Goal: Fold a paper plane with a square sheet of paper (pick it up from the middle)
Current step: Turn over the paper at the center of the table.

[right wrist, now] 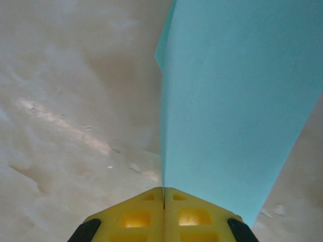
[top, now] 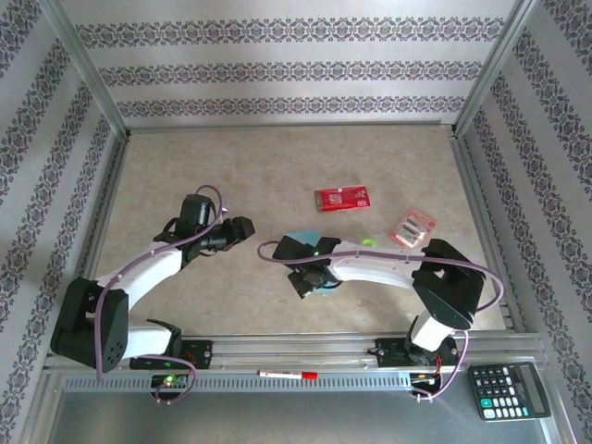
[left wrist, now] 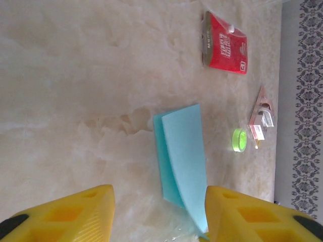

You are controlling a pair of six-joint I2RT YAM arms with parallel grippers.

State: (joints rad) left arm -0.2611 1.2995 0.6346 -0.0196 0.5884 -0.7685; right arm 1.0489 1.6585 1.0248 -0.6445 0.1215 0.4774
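The square sheet of paper [right wrist: 237, 101] is light blue and folded double. It lies on the table, one corner lifted, with my right gripper [right wrist: 163, 194] shut on its loose edge. In the top view the sheet [top: 305, 235] pokes out past the right gripper [top: 310, 277] near the table's middle. My left gripper [left wrist: 159, 214] is open, its yellow fingers [left wrist: 75, 214] spread wide with nothing between them. The sheet [left wrist: 184, 151] lies just ahead of it, close to the right finger. In the top view the left gripper [top: 248, 228] is left of the sheet. The paper plane is not finished yet.
A red packet [top: 342, 198] lies behind the sheet. A pinkish clear packet [top: 412, 228] and a small green ring [top: 369, 242] lie to the right. A calculator [top: 509, 390] and a red pen [top: 287, 375] rest at the near rail. Metal frame posts border the table.
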